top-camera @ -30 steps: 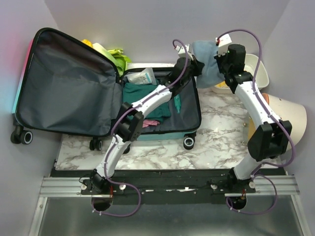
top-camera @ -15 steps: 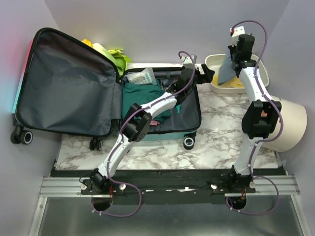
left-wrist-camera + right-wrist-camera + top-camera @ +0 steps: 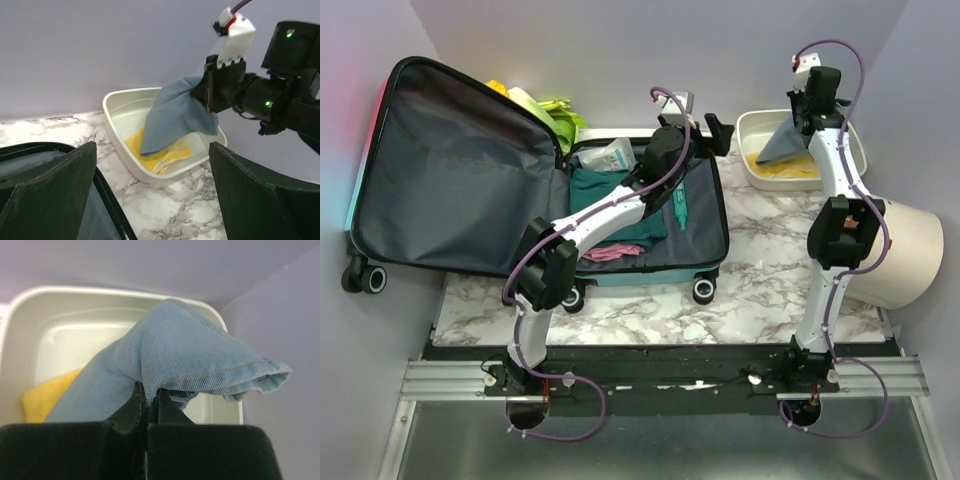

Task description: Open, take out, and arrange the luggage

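Fingers first: the right fingers (image 3: 129, 412) are pressed together on a fold of the denim cloth (image 3: 190, 360), dangling it over the white tray (image 3: 747, 140) at the upper right of the overhead frame. The left fingers (image 3: 55, 190) are spread wide with nothing between them, hovering by the top right corner of the luggage (image 3: 450, 170) and pointed at the tray.

The luggage lies flat open on the desk (image 3: 770, 270), lid flopped to the upper left, with teal and pink clothes plus a packet in the centre half.

Biggest worry imo: the left arm stretches right across the open case, so a careless swing could hook the zipper rim and roll the whole thing on its wheels.

Next, the tray. The denim hangs from fairly high up, so if it's dropped from there, part of it could drape over the rim onto the marble.

Smallest thing: the yellow cloth (image 3: 160, 150) already in the tray might get bunched or dragged if the denim slides across it.
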Controlling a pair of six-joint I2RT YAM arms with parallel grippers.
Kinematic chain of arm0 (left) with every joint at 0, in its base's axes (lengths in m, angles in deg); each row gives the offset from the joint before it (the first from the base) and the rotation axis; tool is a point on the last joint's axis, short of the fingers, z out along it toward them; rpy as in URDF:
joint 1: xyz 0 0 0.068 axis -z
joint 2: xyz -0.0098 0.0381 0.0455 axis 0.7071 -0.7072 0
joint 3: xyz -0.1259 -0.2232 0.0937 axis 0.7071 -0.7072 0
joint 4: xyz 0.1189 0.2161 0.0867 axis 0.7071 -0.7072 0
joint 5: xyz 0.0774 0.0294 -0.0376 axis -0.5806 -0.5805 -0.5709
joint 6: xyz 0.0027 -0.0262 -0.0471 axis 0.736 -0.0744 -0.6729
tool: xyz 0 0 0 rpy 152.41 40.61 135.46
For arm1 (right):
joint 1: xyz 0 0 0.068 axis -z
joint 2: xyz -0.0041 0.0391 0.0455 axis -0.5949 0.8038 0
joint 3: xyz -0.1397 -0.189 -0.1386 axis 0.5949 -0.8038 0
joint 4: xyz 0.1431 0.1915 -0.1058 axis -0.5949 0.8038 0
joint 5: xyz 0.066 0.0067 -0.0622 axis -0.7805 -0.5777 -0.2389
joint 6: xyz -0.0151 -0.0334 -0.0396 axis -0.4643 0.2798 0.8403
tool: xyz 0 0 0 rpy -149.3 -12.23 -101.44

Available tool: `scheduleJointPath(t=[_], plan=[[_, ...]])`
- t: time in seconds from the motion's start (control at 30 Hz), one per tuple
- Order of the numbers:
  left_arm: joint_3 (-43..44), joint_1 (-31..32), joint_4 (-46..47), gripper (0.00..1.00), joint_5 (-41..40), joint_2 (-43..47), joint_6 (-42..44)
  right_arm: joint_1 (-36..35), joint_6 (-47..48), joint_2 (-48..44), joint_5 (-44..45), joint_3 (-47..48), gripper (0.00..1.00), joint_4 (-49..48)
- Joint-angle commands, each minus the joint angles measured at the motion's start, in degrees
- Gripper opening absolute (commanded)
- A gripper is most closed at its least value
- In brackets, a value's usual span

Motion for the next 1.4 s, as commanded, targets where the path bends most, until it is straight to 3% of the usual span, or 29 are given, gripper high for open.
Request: scheduleJointPath(t=[0.0,0.23,0.5,0.9,0.97,1.07,1.1,1.2,1.37], plan=[[-1.86,-0.07,-1.59,0.99,-2.04,0.04,2.25,-0.32,-3.03,-3.1,-7.43,6.43,0.01,-1.71],[-1.33,-0.07,-3.88,0.99,-2.13,-0.14,2.43,-0.24,-4.44,-1.0,-16.57,7.49,0.01,-0.57],[-1.16,-0.07,-5.2,0.99,-2.13,-0.23,3.31,3.0,1.18,2.87,-14.3,2.48,0.01,2.5],[-0.72,-0.07,-5.29,0.99,-1.07,-0.67,4.27,6.88,5.22,6.47,-11.13,4.93,0.02,6.63],[-0.81,-0.07,-5.99,0.99,-1.42,-0.32,5.15,6.88,6.27,7.87,-8.86,5.37,0.06,7.34],[-1.33,-0.07,-6.34,0.99,-2.13,0.3,5.85,6.97,6.11,9.55,0.1,6.78,0.2,6.2],[-1.42,-0.07,-6.34,0.99,-2.22,0.39,5.94,6.88,6.19,9.9,1.16,6.7,0.39,5.85],[-1.95,0.02,-5.73,0.99,-2.48,0.83,6.21,6.88,4.97,9.47,1.79,6.34,0.54,4.88],[-1.86,0.02,-5.55,0.99,-1.43,1.0,5.86,6.53,3.12,7.88,2.49,7.75,0.68,3.66]])
